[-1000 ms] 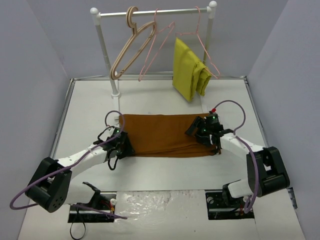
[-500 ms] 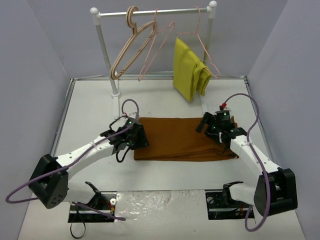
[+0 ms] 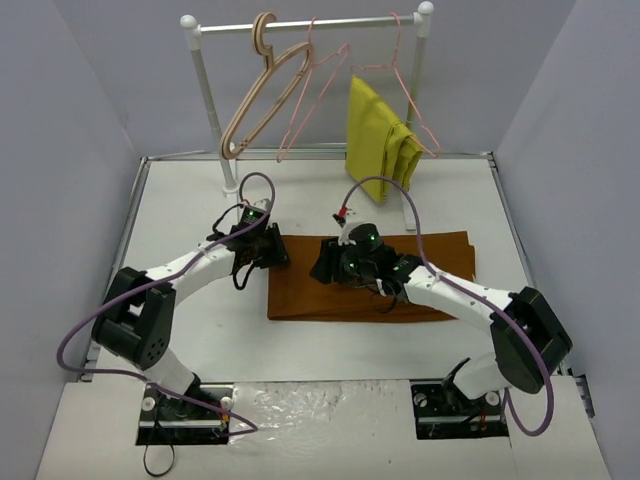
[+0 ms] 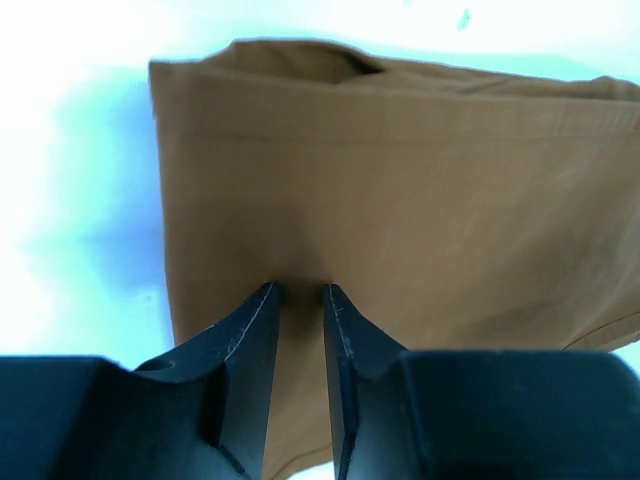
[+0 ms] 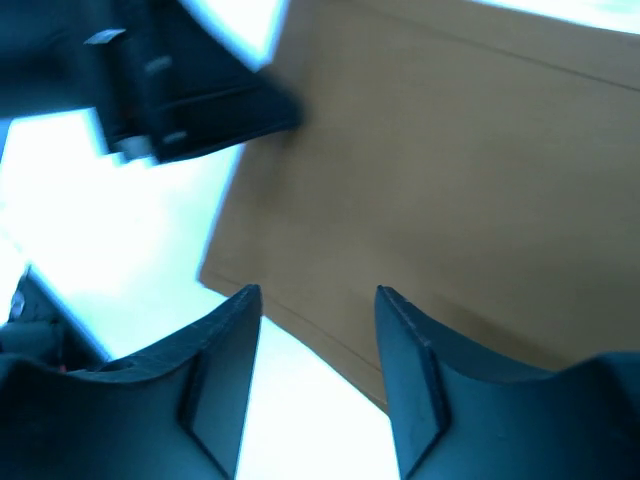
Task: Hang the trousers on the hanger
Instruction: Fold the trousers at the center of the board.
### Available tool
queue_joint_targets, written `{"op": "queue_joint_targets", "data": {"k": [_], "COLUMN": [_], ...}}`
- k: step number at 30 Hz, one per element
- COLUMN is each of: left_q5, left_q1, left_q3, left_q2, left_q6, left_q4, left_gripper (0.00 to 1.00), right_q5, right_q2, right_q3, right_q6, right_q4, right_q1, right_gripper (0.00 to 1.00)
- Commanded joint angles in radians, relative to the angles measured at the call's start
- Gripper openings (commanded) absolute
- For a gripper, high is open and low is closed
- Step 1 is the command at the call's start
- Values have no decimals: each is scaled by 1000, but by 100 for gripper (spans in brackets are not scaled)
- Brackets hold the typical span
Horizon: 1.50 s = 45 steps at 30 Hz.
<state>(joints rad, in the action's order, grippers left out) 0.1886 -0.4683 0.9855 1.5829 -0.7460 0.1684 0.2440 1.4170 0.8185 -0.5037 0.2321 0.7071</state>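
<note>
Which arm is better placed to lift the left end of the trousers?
Left, probably: the left gripper is over the trousers at that end, while the right gripper hangs open above them, gripping nothing.

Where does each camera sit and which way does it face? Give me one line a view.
Top external: above and behind the robot, looking down at the trousers and the rack; the left gripper and the right gripper show.
Left wrist: on the left gripper, looking along its fingers at the trousers.
Right wrist: on the right gripper, looking down over the trousers' edge.
Shared: all three see the trousers.
</note>
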Motion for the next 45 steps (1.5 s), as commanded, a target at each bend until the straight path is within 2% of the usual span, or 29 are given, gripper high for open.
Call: {"op": "queue_joint_targets", "data": {"k": [1,9,17,21,25,35,41,45], "left_q5": [17,11,9,29,43,58,60,57], "left_q1": [13,65,82,82,80,80,80,80], "left_q3": [74,82,-51,-105,-140,-238,-251,-252], "left_q2": [3,161,233,212,155,-1,-12,-17], "left_q6": [63,82,47,28,22,-9,-7,-3], "left_q4": [-66,-23,-61,-90,-93,-112,-116,-118], "left_gripper": [21,11,6,5,5,5,5,5], "right_q5": [66,228,337,325,348,370,400,434], "right_q2": [55,282,479,487,429,318,378,462], "right_q3": [82,177,156,120,96,209,240,205], "right_q6": [54,105,137,168,180,168,157,139], "right_q4": [118,184,228,155,127,115,161,226], "right_q1": [52,110,143,144,144,153,206,241], "right_gripper": [42,31,21,18,13,11,10,8]}}
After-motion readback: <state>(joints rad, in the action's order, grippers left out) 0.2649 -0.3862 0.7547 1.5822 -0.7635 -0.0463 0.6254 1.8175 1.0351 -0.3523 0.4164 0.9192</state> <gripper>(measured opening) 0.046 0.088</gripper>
